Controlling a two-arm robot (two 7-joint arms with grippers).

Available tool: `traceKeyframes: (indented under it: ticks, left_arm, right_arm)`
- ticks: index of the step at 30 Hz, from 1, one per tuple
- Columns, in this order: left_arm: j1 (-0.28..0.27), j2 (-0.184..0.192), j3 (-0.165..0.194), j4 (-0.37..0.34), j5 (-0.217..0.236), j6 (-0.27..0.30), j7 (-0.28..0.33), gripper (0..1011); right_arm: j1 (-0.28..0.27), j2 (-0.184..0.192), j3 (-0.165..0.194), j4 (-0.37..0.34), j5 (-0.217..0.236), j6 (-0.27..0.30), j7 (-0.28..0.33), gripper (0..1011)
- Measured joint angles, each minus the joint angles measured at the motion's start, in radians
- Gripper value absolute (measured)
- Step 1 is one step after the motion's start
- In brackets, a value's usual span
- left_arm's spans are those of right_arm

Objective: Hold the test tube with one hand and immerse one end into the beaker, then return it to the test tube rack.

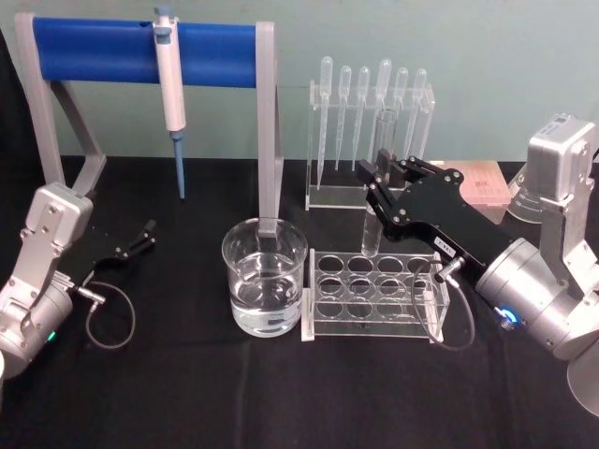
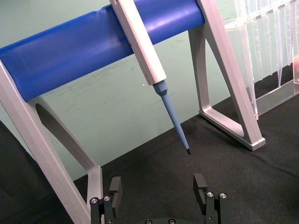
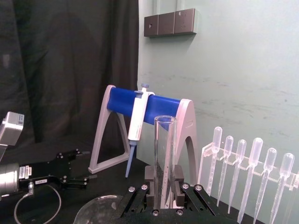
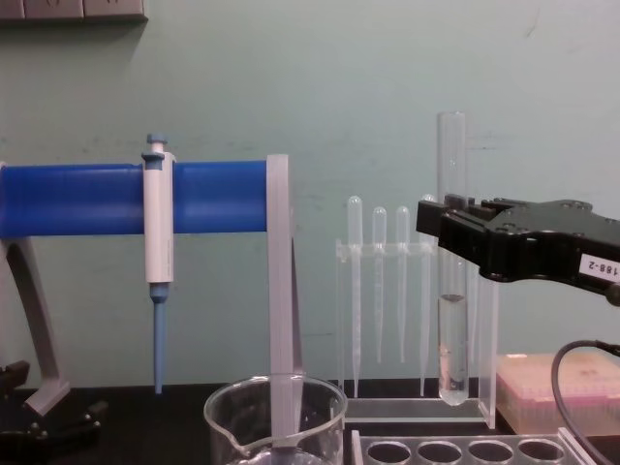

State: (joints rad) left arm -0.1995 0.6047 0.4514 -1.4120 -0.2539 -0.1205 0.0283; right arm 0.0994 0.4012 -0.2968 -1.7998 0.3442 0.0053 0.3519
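Nearest to my head camera is the silver wrist (image 1: 524, 281) of my right arm. From it my right claw (image 1: 382, 178) reaches forward with its jaws closed on the test tube (image 1: 383, 131), which stands almost upright. The open rim is above the claw and the rounded end is below it, at the back row of the test tube rack (image 1: 372, 320). Lower and to the left of this claw stands the beaker (image 1: 239, 281) with clear water, just beside the rack's left end. Well apart to the left, my left claw (image 1: 147, 234) rests low over the black table (image 1: 281, 393), below the micropipette (image 1: 173, 94) that hangs on the blue stand (image 1: 103, 51). From the left wrist, the fingers of the left claw are wide apart with nothing between them, and the micropipette's tip hangs beyond them. From the right wrist, the tube rises straight between the two pads, and beyond the claw are the blue stand and a row of plastic pipettes (image 3: 254, 177). From the chest, the right claw comes in from the right and grips the tube near its middle. The rounded end hangs below the claw and higher than the rack's top holes, and the beaker is lower and to the claw's left, apart from the tube.
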Motion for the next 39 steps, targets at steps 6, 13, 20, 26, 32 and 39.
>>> traceKeyframes:
  ticks: [6, 13, 20, 26, 32, 39]
  left_arm:
    - [0.000, 0.000, 0.000, 0.000, 0.000, 0.000, 0.000, 1000]
    - [0.000, 0.000, 0.000, 0.000, 0.000, 0.000, 0.000, 1000]
    - [0.000, 0.000, 0.000, 0.000, 0.000, 0.000, 0.000, 1000]
    - [0.000, 0.000, 0.000, 0.000, 0.000, 0.000, 0.000, 1000]
    - [0.000, 0.000, 0.000, 0.000, 0.000, 0.000, 0.000, 1000]
    - [0.000, 0.000, 0.000, 0.000, 0.000, 0.000, 0.000, 1000]
  right_arm:
    - [-0.003, 0.003, 0.000, -0.005, -0.006, 0.016, -0.005, 233]
    - [-0.002, 0.003, -0.001, -0.005, -0.006, 0.015, -0.006, 233]
    - [-0.002, 0.002, -0.001, -0.005, -0.005, 0.013, -0.006, 234]
    - [-0.001, 0.002, -0.001, -0.005, -0.005, 0.012, -0.006, 233]
    - [-0.001, 0.002, -0.001, -0.005, -0.004, 0.012, -0.006, 233]
    - [-0.001, 0.002, -0.001, -0.004, -0.004, 0.011, -0.006, 233]
